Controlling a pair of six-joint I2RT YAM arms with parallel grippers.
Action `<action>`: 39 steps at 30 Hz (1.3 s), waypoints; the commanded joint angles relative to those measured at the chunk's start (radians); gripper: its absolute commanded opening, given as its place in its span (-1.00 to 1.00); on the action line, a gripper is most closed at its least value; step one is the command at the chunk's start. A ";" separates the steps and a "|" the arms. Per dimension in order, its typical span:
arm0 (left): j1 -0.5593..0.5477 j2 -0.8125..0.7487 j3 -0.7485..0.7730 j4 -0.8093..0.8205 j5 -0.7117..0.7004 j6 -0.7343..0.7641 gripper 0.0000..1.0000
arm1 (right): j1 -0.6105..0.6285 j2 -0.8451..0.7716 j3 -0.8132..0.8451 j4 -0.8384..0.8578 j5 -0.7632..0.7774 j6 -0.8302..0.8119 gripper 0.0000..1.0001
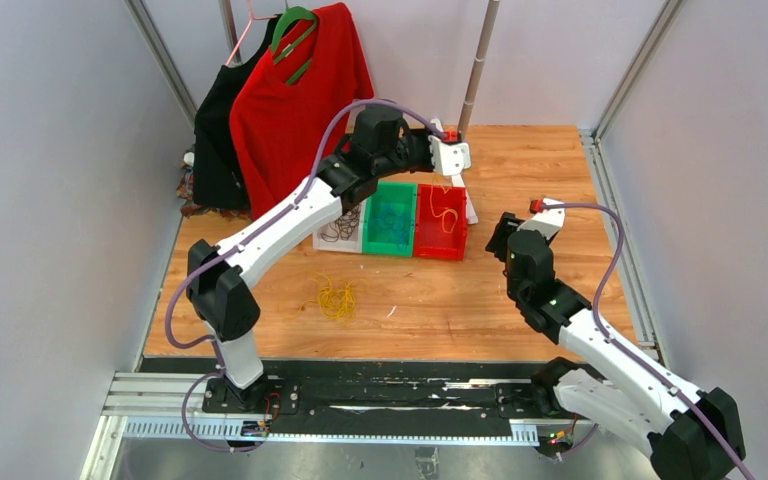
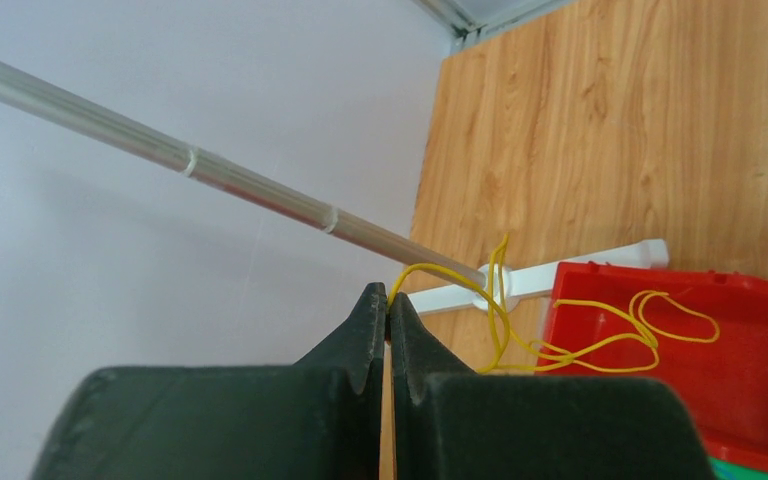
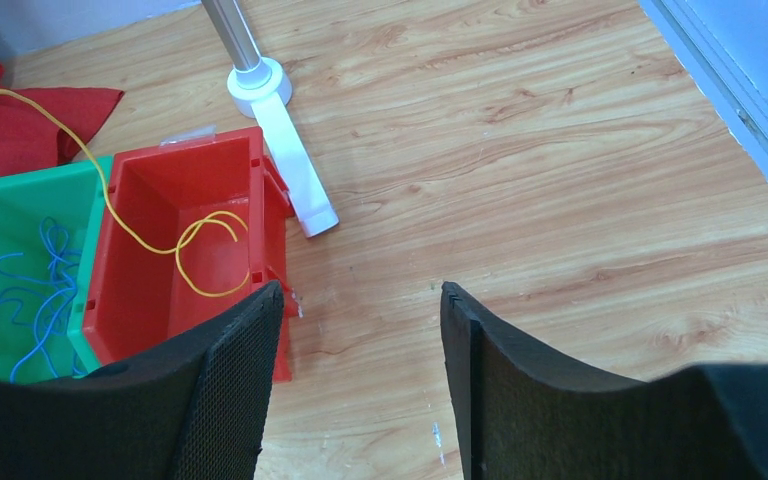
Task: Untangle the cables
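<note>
On the wooden surface (image 1: 460,300) blue cables (image 1: 392,222) fill the green bin (image 3: 30,182), the left tool (image 2: 388,297) pinches a yellow cable (image 2: 438,267) trailing into the red bin (image 3: 190,160), the right tool (image 3: 360,300) gapes empty, and a yellow bundle (image 1: 337,297) awaits.

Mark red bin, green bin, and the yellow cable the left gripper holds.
red bin (image 3: 185,145): right wrist view, far rim.
green bin (image 1: 388,248): top view, near wall.
yellow cable (image 2: 430,266): left wrist view, raised arc.

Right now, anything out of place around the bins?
Yes: a yellow cable bundle lies loose on the table, outside the red bin. The left gripper, shut, holds another yellow cable whose end hangs into that bin.
</note>
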 commanded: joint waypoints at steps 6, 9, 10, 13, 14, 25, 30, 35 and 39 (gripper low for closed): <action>-0.022 0.084 0.011 -0.051 -0.052 -0.070 -0.99 | -0.017 -0.021 -0.023 -0.001 0.003 0.024 0.18; -0.030 0.107 0.021 -0.117 0.000 -0.211 -0.99 | -0.019 -0.032 -0.024 -0.005 0.006 0.024 0.18; -0.032 0.113 0.020 -0.133 0.018 -0.269 -0.99 | -0.021 -0.038 -0.025 -0.007 0.007 0.025 0.18; -0.042 0.139 0.021 -0.185 0.058 -0.360 -0.99 | -0.027 -0.064 -0.035 -0.007 0.007 0.030 0.18; -0.046 0.149 0.022 -0.204 0.065 -0.374 -0.99 | -0.028 -0.071 -0.038 -0.008 0.008 0.030 0.18; -0.068 0.284 -0.005 -0.186 -0.234 -0.179 -0.99 | -0.049 -0.093 -0.055 -0.009 -0.004 0.037 0.18; -0.068 0.359 0.054 -0.088 -0.281 -0.137 -0.99 | -0.065 -0.079 -0.060 0.007 -0.021 0.041 0.18; -0.066 0.431 0.139 -0.045 -0.310 -0.115 -0.99 | -0.078 -0.058 -0.062 0.017 -0.040 0.055 0.17; -0.060 0.457 0.164 -0.027 -0.312 -0.086 -0.99 | -0.083 -0.043 -0.070 0.025 -0.050 0.070 0.17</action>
